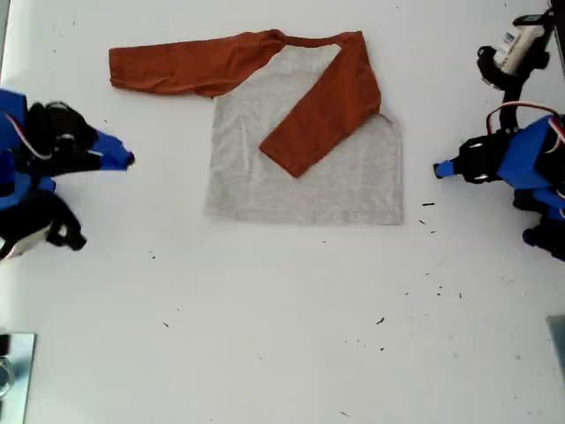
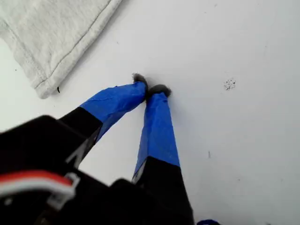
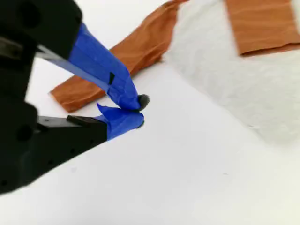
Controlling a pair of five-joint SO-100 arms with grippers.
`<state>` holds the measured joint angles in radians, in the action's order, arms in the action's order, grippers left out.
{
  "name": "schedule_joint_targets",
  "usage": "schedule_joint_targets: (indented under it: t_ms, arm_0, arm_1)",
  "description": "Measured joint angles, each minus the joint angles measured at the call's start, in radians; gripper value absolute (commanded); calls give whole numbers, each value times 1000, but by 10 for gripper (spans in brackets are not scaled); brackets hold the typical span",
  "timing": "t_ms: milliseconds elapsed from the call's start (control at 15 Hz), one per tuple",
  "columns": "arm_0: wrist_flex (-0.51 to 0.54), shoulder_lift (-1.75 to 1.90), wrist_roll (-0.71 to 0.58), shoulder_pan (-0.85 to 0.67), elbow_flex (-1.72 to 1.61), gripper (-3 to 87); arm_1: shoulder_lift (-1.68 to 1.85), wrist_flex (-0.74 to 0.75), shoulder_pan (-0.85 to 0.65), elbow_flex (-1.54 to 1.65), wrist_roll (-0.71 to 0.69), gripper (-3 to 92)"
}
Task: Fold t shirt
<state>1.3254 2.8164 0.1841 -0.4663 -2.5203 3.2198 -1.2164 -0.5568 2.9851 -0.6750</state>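
The t shirt lies flat on the white table, toward the far side in the exterior view, grey body spread out and neckline away from the camera. One rust-orange sleeve is already folded diagonally across the chest; the other sleeve runs straight out toward the exterior view's left, its long axis roughly level with the shoulder line. My second gripper sits at the exterior view's left, jaws closed on nothing, and its wrist view shows that outstretched sleeve's cuff just beyond its tips, so this arm looks the nearer one for the next fold. My first gripper rests at the exterior view's right, tips pinched together and empty, with only the shirt's bottom hem corner near it. The coming move likely turns on the second gripper reaching up and across to the cuff, then carrying it over the body.
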Motion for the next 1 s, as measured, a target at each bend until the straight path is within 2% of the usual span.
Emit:
schedule_joint_targets:
  t_ms: [67,133,200,267,400,667,867,933,1000]
  arm_0:
    - [137,-166,-60,-137,196,-2]
    - [201,-295,-156,-268,345,-3]
    - [219,-368,-267,-400,416,79]
    - [213,-437,-373,-526,448,288]
    - [158,-535,-477,-640,460,363]
    - [-11,-747,-529,-660,445,370]
    - [-167,-884,-578,-746,357,347]
    - [-204,-920,-607,-793,339,302]
    - [-259,-956,-632,-838,333,197]
  arm_1:
    - [17,3,3,14,0,34]
    - [41,3,9,23,0,34]
    - [101,-3,11,35,0,34]
    - [181,-34,11,44,0,34]
    - [256,-94,14,46,8,34]
    - [267,-95,15,48,8,34]
    - [267,-95,15,48,8,34]
    - [267,-95,23,48,8,34]
    - [267,-95,32,48,8,34]
